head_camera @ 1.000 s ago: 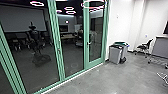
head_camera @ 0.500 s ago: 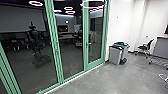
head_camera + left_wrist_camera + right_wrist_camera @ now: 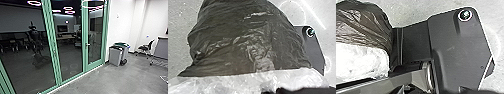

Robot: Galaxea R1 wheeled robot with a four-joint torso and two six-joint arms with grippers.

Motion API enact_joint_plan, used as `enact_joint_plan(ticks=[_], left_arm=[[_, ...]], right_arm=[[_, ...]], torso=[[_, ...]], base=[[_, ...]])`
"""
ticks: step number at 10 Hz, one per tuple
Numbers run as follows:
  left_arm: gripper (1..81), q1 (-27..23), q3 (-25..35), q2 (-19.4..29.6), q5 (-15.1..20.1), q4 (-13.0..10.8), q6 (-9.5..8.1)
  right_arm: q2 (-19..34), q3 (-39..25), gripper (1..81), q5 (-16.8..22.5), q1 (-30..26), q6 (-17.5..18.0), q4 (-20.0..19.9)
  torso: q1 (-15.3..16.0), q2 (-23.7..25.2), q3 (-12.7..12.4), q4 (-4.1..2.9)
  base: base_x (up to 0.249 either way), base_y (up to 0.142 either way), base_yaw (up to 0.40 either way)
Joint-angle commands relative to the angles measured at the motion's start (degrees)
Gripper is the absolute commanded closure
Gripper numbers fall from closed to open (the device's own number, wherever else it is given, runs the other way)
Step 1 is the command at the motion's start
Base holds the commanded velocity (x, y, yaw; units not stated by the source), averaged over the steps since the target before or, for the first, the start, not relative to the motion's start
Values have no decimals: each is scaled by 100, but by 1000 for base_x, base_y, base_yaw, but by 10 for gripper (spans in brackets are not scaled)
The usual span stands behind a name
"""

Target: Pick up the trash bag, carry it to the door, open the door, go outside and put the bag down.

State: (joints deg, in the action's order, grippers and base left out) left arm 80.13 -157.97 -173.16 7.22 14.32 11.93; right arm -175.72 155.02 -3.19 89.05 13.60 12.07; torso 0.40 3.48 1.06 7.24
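The trash bag [image 3: 243, 42], dark with a whitish translucent part, looms large in the left wrist view, above the floor and beside the robot's own base plate. In the right wrist view the same bag [image 3: 363, 22] shows at one side, close to the base. What grips the bag cannot be made out. In the head view a green-framed glass door [image 3: 95, 37] stands closed ahead, with a handle [image 3: 87, 45] on its frame.
Grey bins [image 3: 116, 56] stand against the white wall [image 3: 120, 22] right of the door. Farther right are a black chair [image 3: 146, 47] and a grey desk [image 3: 161, 48]. Green-framed glass panels [image 3: 68, 47] run along the left, with a dark robot shape in them.
The head camera's picture has shifted slightly: the near green frames have slid left, and the bins and chair sit a little lower. The door remains closed.
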Motion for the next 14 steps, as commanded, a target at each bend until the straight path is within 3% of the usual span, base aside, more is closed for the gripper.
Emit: enact_joint_plan(ticks=[1,14], left_arm=[[811,-414,-15,26,307,-44,37],[811,-414,-15,9,315,-53,28]], right_arm=[[-54,-51,10,249,-295,11,50],[-54,-34,10,258,-313,11,50]], torso=[[2,0,0,0],[0,0,0,0]], base=[[143,-66,0],[146,-67,0]])
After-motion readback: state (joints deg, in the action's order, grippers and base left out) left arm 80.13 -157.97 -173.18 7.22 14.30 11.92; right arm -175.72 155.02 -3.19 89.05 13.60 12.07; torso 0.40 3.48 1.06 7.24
